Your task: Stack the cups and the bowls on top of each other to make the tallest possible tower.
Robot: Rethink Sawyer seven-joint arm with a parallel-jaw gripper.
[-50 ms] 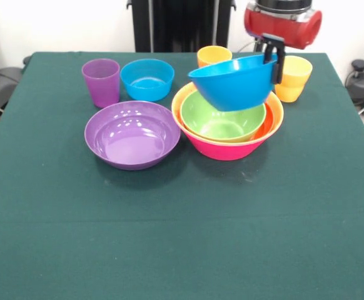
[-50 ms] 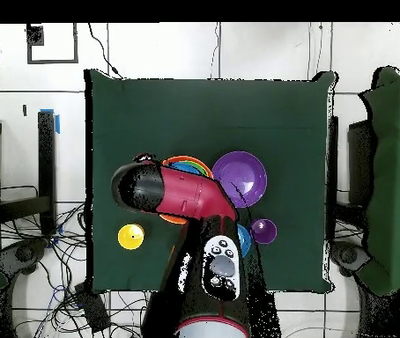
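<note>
Clamping the blue bowl (image 1: 232,84) by its 3 o'clock rim, the gripper (image 1: 273,61) held it tilted, directly above the green bowl (image 1: 222,119) in the tower (image 1: 227,147).

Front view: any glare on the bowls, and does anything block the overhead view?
Front view: small white highlights dot the purple bowl, and the tool holds the blue bowl in even light. Overhead view: the arm covers most of the stack.
</note>
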